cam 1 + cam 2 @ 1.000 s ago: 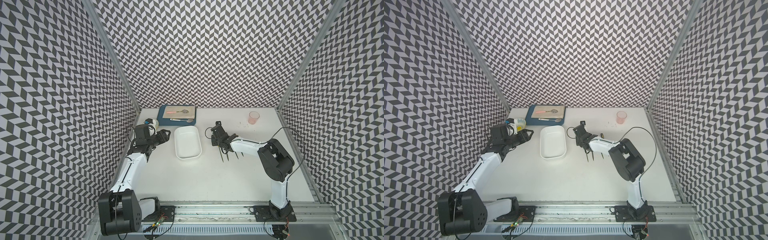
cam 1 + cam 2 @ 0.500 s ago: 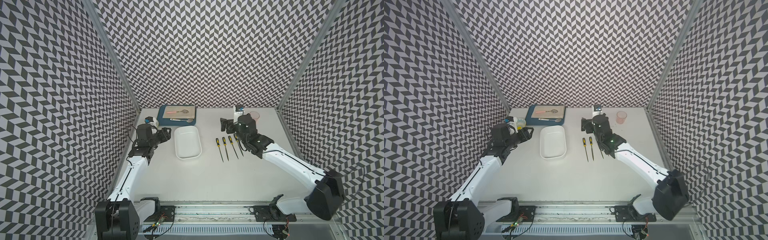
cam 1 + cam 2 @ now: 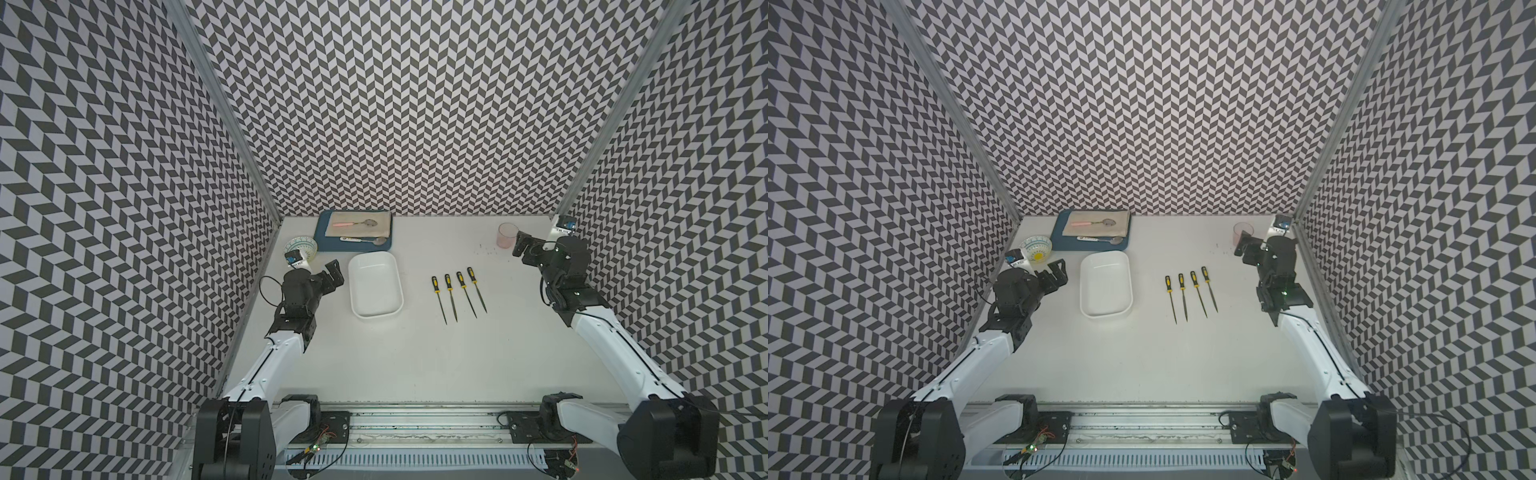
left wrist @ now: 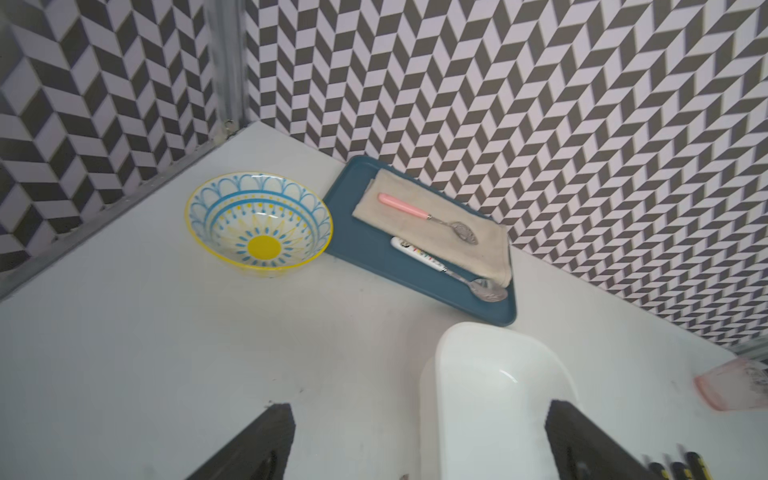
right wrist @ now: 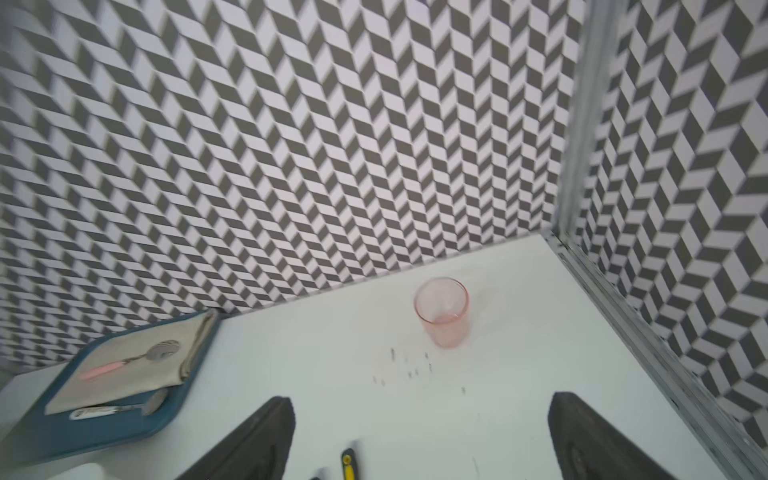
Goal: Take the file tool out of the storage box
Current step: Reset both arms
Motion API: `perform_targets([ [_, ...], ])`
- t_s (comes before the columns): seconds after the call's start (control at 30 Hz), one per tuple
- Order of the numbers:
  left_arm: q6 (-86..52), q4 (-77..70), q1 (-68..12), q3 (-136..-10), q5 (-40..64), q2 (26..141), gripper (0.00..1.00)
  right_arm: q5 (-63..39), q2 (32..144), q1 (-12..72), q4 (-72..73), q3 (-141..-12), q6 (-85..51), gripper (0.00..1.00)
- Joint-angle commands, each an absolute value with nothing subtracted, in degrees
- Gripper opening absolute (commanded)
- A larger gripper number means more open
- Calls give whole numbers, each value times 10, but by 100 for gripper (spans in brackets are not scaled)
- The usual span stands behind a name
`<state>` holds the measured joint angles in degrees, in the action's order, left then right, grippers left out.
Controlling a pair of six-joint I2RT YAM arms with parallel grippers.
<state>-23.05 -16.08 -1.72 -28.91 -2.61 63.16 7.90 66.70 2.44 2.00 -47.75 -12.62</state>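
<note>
The white storage box [image 3: 376, 291] [image 3: 1106, 289] stands left of centre and shows nothing inside. Several file tools [image 3: 449, 286] [image 3: 1182, 284] with yellow-and-black handles lie side by side on the table to its right, outside the box. My left gripper [image 3: 334, 274] [image 3: 1057, 272] hovers open just left of the box. In the left wrist view the box [image 4: 498, 374] reaches between its spread fingers [image 4: 270, 432]. My right gripper [image 3: 521, 248] [image 3: 1244, 246] is open and empty near the right wall, well away from the files. One file handle [image 5: 348, 463] shows in the right wrist view.
A dark blue tray [image 3: 321, 245] with a cloth and two spoons sits at the back behind the box. A blue-and-yellow bowl [image 3: 300, 246] stands beside it by the left wall. A pink cup [image 3: 508, 235] and small dark specks [image 3: 486, 249] lie near my right gripper.
The right arm has swung from the files to the back right, near the wall, and its jaws opened wide. The left gripper has opened wider and stayed beside the box.
</note>
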Motion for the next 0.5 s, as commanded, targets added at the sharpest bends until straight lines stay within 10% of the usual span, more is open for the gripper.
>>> perform_targets([
  [0.0, -171, -319, -16, -243, -110, 639, 100, 52, 674, 11, 85, -449, -138, 99],
  [0.47, -57, -517, -14, -218, -174, 809, 100, 82, 767, 10, 427, -253, -9, 100],
])
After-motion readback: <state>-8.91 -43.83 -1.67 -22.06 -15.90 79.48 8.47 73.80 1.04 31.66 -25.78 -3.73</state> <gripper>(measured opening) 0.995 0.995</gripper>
